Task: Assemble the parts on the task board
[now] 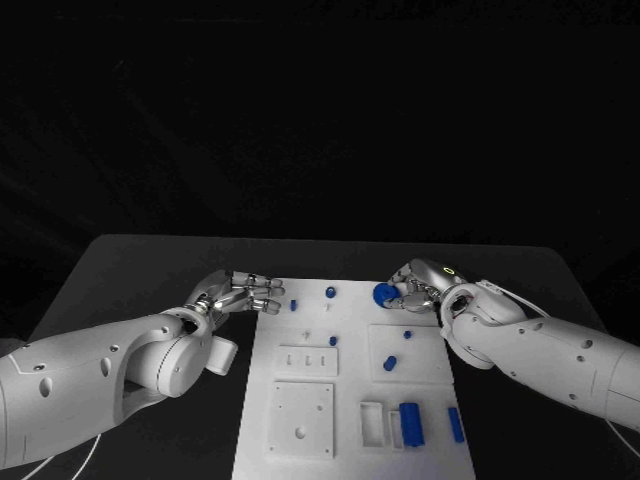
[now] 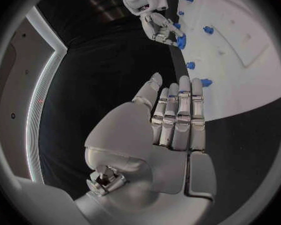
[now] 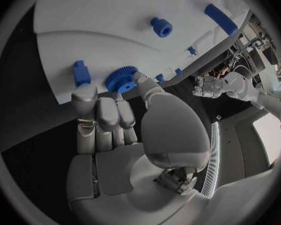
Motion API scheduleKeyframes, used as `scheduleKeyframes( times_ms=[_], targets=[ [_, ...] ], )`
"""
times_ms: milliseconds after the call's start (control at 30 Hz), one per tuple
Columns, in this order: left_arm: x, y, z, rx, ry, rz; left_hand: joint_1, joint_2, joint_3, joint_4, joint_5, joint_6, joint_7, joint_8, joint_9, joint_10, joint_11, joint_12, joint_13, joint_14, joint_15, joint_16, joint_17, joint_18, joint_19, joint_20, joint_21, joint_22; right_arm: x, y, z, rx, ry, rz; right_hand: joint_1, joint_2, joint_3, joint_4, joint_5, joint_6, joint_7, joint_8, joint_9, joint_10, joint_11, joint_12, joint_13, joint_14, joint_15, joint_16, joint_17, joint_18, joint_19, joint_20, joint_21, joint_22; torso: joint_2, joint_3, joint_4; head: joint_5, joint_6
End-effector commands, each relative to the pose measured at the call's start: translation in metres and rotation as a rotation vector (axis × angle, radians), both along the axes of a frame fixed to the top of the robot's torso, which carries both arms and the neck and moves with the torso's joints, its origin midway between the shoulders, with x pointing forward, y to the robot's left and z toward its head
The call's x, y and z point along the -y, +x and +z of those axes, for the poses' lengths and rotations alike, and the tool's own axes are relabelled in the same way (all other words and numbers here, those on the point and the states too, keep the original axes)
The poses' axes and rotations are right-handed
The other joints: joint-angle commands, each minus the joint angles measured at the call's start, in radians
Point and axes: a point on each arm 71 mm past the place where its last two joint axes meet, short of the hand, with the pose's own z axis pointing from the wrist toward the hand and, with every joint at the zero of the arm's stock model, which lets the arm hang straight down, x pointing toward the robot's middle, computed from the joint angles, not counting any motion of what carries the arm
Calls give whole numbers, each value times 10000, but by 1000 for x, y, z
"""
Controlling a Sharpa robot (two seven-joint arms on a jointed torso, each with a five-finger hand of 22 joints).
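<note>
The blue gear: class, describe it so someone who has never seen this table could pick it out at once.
Find the white task board in the middle of the black table, then go to its far edge, where the right hand reaches in. The blue gear sits at that hand's fingertips. Unlike the small blue pegs and blocks nearby, it is a round toothed disc.

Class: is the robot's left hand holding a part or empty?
Empty. The left hand shows flat, straight fingers with nothing in them, beside the board.

Dim, dark surroundings; bright white board; fisheye-bent wrist views.
</note>
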Motion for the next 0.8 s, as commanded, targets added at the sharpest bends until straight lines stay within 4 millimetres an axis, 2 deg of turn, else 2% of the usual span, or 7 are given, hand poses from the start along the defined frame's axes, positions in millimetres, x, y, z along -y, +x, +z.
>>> scheduleKeyframes(
  times_ms=[33, 300, 467, 633, 700, 800],
  targets=[
    [2, -1, 1, 56, -121, -170, -99, 23, -26, 27, -25, -72, -5, 11, -9, -72, -11, -21, 4, 9, 59, -52, -3, 44, 61, 12, 62, -12, 0, 0, -7, -396, -353, 85, -11, 117, 181, -10, -85, 190, -24, -28, 15, 53, -36, 47, 14, 58, -31, 32, 12, 62, 159, 26, 57, 922, 1, 9, -10, 1, -12],
    [3, -1, 1, 48, -123, -179, -99, 23, -26, 27, -25, -72, -5, 11, -9, -72, -11, -21, 4, 9, 59, -52, -3, 44, 61, 12, 62, -12, -2, -1, -10, -462, -487, 25, -92, 128, 460, -55, -262, 592, -129, -22, 25, 73, -100, 53, 32, 64, -77, 30, 21, 22, 153, -16, 73, 924, -9, 4, -8, 10, -52],
    [3, -1, 1, 44, -123, -183, -90, 17, -4, 23, -22, -78, -3, 10, -10, -80, -10, -23, 3, 11, 56, -47, -2, 45, 53, 10, 92, -50, -3, -1, -10, -347, -674, -37, -30, 127, 863, -130, -514, 910, -220, -27, 45, 109, -157, 62, 49, 67, -134, 29, 34, -27, 156, -74, 95, 926, -13, 5, -6, -4, -61],
    [2, -1, 1, 46, -121, -175, -90, 17, -4, 23, -22, -78, -3, 10, -10, -80, -10, -23, 3, 11, 56, -47, -2, 45, 53, 10, 92, -50, -4, -2, -9, -89, -776, -73, -69, 134, 1472, -312, -375, 1155, -278, -22, 45, 145, -191, 82, 80, 74, -172, 38, 58, -64, 156, -119, 137, 932, -14, 5, -18, 8, -70],
    [2, -1, 1, 48, -120, -169, -90, 17, -4, 23, -22, -78, -3, 10, -10, -80, -10, -23, 3, 11, 56, -47, -2, 45, 53, 10, 92, -50, -5, -2, -7, 187, -755, -90, -118, 124, 1611, -376, 88, 1247, -300, -25, 40, 131, -211, 60, 74, 76, -190, 38, 64, -69, 164, -140, 184, 941, -13, 6, -18, 14, -67],
    [2, -1, 1, 51, -118, -162, -90, 17, -4, 23, -22, -78, -3, 10, -10, -80, -10, -23, 3, 11, 56, -47, -2, 45, 53, 10, 92, -50, -6, -3, -5, 411, -812, -73, -221, 123, 1682, -449, 154, 1495, -368, -28, 43, 149, -257, 65, 86, 78, -218, 34, 65, -89, 176, -163, 288, 959, -17, 7, -23, 16, -67]
  ],
)
